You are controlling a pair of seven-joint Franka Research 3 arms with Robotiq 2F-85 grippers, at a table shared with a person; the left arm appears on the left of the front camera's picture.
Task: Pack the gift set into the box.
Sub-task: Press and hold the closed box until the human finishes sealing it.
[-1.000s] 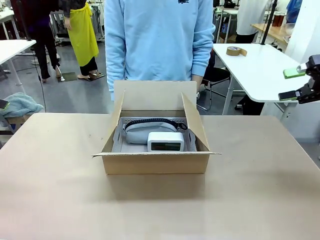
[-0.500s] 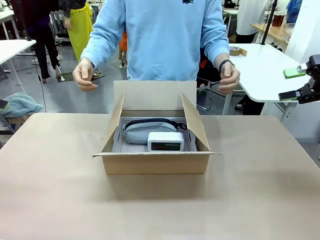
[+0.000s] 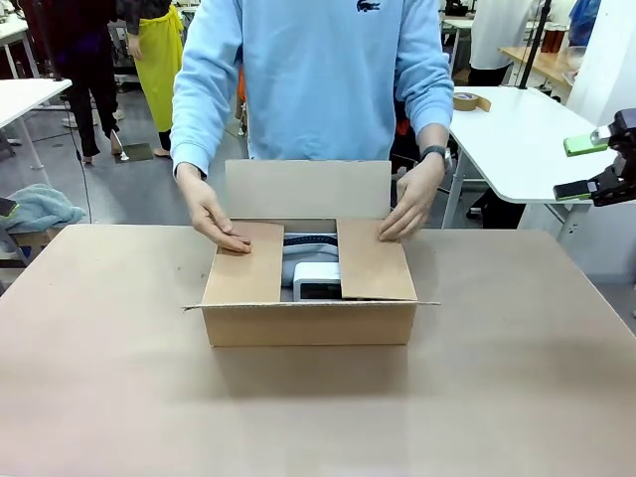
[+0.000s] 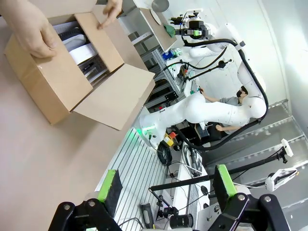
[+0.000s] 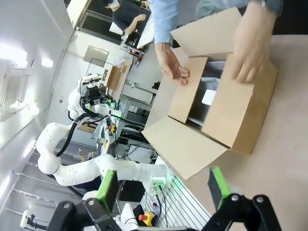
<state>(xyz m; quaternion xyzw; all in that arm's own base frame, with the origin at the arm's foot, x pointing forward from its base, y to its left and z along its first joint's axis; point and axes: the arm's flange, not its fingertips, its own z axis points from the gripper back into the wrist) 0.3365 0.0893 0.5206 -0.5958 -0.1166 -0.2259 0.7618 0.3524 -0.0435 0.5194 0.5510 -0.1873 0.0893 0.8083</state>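
Since a moment ago, the person's hand (image 3: 214,227) and other hand (image 3: 405,209) have pressed both side flaps (image 3: 243,266) over the box (image 3: 308,323) on the table (image 3: 99,397). The gift set (image 3: 313,281) lies inside, glimpsed between them. We judge it light and stiffish — best gripped along its long edges. Left pincer (image 4: 166,187) and right pincer (image 3: 581,167) gape, empty.

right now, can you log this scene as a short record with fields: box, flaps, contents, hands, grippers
box: brown carton on the table, in front of the person
side flaps: both folded inward, with a gap between them
far flap: upright
near flap: sticking out toward the robot
gift set: inside the box, partly seen through the gap
person's hands: one pressing on each side flap
left gripper: open, holding nothing, away from the box
right gripper: open, holding nothing, raised at the right, away from the box
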